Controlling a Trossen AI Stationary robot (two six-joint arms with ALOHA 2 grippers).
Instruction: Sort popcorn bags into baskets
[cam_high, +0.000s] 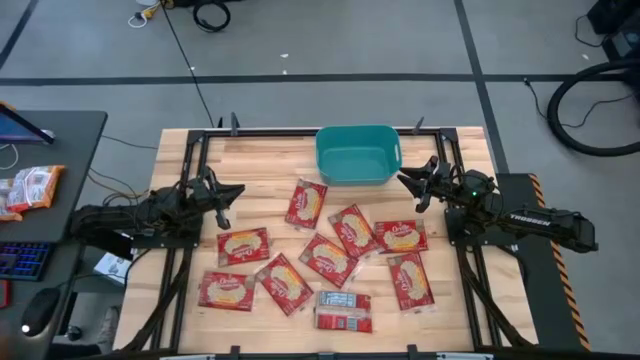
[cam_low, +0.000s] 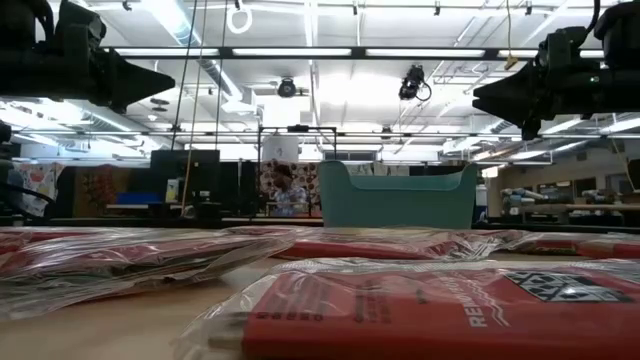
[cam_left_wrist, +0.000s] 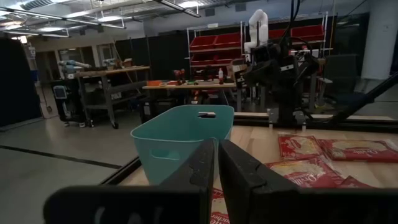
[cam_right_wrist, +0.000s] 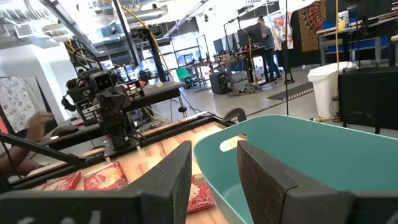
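Observation:
The teal basket (cam_high: 353, 155) stands at the table's far middle, also seen in the low view (cam_low: 397, 195). Several red popcorn bags lie flat on the wooden table, among them one (cam_high: 306, 203) nearest the basket, one (cam_high: 243, 245) toward the left and one (cam_high: 400, 235) toward the right. Another bag (cam_high: 343, 300) shows a red back with a blue-and-white panel. My left gripper (cam_high: 236, 193) hovers shut above the table's left part and points toward the basket (cam_left_wrist: 180, 140). My right gripper (cam_high: 405, 181) hovers open just right of the basket (cam_right_wrist: 298, 162), with nothing between its fingers. Both hang high above the bags in the low view.
A dark desk at the left holds an orange-red packet (cam_high: 30, 187), a keyboard (cam_high: 22, 260) and a mouse (cam_high: 38, 310). Black frame rails (cam_high: 190, 160) run along the table's sides. People stand far off in the room (cam_right_wrist: 264, 31).

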